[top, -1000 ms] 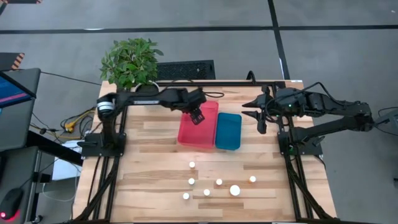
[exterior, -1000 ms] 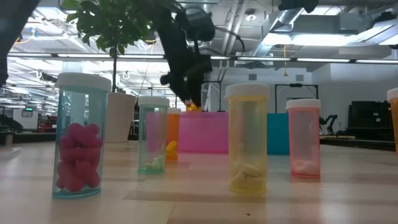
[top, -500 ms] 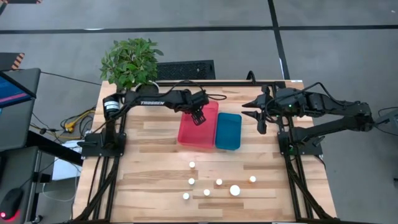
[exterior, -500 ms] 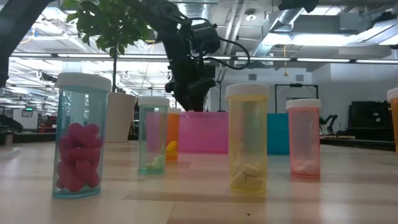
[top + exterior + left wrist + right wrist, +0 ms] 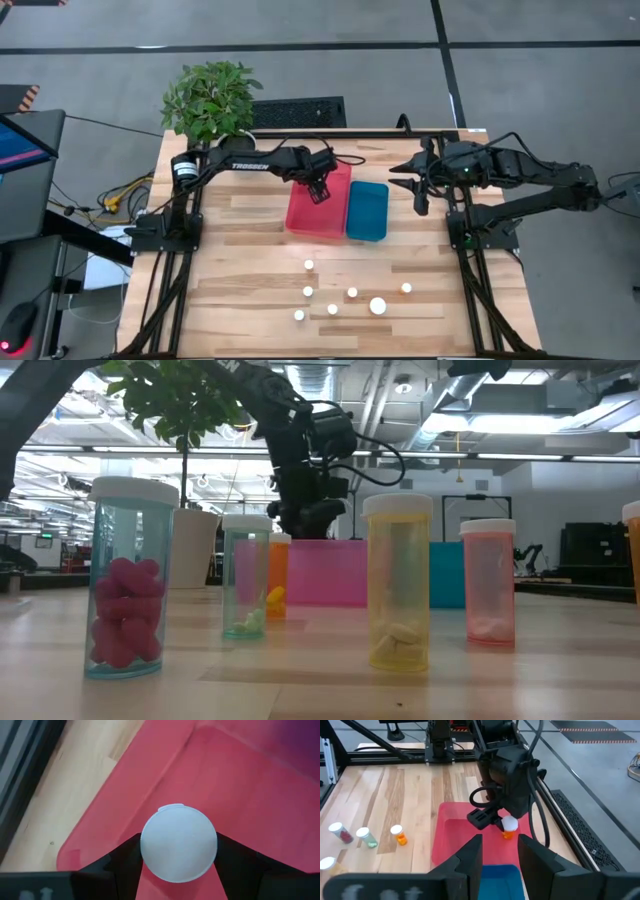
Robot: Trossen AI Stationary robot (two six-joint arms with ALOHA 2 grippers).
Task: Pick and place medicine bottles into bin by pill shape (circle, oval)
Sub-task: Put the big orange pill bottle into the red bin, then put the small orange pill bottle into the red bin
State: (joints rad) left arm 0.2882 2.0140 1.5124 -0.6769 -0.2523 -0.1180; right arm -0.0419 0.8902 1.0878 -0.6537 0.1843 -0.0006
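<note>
My left gripper reaches over the pink bin and is shut on a small amber-orange medicine bottle with a white cap. The right wrist view shows the bottle low inside the bin. In the low view the left gripper dips behind the bin's wall, which hides the bottle. Several more medicine bottles stand upright on the table's near half. My right gripper is open and empty at the table's right side, beyond the blue bin. My left gripper pinches the bottle between its two fingers at the sides of the white cap. The fingers come from above, pointing down. The bottle is upright, its orange body below the fingers, inside the pink bin; whether it touches the bin's floor, I cannot tell.
A potted plant stands at the far left corner and a keyboard lies past the far edge. In the low view the near bottles stand in front of the bins. Bare wood lies between the bins and the bottles.
My left gripper has gone down into the pink bin with the orange bottle, still shut on it. In the low view the bottle showed above the bin's wall a second ago and is now hidden behind it.
</note>
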